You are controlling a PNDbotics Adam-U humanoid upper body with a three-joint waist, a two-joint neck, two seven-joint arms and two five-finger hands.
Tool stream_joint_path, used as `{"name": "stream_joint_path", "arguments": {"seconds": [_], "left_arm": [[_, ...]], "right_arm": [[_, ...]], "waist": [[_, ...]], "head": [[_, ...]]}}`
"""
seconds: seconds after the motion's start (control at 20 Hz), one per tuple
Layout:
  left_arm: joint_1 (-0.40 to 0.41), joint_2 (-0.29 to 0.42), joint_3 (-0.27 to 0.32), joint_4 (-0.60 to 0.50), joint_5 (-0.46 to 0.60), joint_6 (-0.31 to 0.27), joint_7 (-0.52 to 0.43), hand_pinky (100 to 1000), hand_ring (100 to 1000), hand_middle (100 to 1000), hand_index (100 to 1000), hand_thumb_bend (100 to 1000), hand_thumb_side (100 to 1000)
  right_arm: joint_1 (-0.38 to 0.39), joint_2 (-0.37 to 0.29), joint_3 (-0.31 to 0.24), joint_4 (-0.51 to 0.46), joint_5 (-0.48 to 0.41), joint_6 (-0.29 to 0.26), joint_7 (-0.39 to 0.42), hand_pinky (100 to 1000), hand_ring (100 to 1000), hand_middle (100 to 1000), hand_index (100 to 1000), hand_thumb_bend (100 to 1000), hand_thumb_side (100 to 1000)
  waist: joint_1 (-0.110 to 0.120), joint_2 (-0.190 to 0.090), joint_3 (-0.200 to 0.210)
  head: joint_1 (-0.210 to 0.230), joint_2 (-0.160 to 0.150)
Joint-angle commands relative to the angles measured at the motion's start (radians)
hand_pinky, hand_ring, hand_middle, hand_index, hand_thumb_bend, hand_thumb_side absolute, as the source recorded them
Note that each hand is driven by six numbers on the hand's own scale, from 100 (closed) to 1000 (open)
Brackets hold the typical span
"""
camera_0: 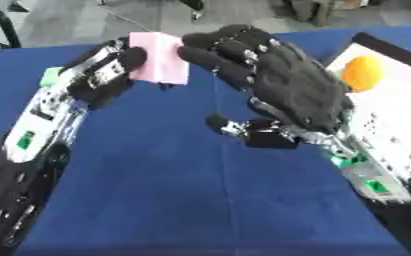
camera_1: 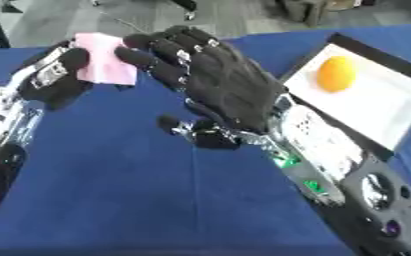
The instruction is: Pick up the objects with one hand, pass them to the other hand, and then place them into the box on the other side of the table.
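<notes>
A pink block [camera_0: 160, 55] is held up above the blue table, near its far edge. My left hand [camera_0: 103, 70] comes in from the left and is shut on the block, with its fingers curled over the left side. My right hand [camera_0: 287, 85] reaches in from the right with straight, spread fingers. Its fingertips [camera_0: 200, 47] lie against the block's right side, and its thumb [camera_0: 217, 122] hangs free below. An orange ball [camera_1: 335, 73] lies in the white box [camera_1: 392, 115] at the right of the table.
The blue tablecloth [camera_0: 200, 190] covers the table below both arms. A small green shape [camera_0: 51, 75] shows beside my left wrist. Grey floor and chair legs lie beyond the far edge.
</notes>
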Motion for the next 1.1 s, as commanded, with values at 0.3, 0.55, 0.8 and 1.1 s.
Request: {"name": "stream_joint_path", "arguments": {"seconds": [0.3,0.55,0.8,1.1], "left_arm": [[-0.022,0.03,-0.003,-0.021,-0.002,0.005,-0.005,685,491,490,561,100,586],[-0.016,0.035,-0.007,-0.019,-0.014,0.001,-0.007,686,491,491,561,100,588],[-0.018,0.032,-0.014,-0.018,-0.019,0.0,-0.012,688,491,491,561,100,588],[-0.029,0.018,-0.032,-0.024,-0.019,0.006,-0.025,689,492,492,561,100,590]], "right_arm": [[-0.019,0.014,0.0,-0.021,-0.006,0.024,-0.063,844,805,832,961,311,100],[-0.016,0.017,-0.016,-0.021,-0.015,0.083,-0.185,833,795,817,965,237,100],[-0.024,0.017,-0.011,-0.021,-0.061,0.128,-0.253,859,828,851,995,241,100],[-0.039,0.016,0.007,-0.021,-0.099,0.129,-0.226,854,828,850,1000,238,100]], "waist": [[-0.001,-0.012,0.003],[0.0,-0.012,0.002],[0.0,-0.011,0.004],[0.0,-0.008,0.013]], "head": [[-0.005,-0.003],[-0.005,-0.003],[-0.01,-0.003],[-0.02,-0.003]]}}
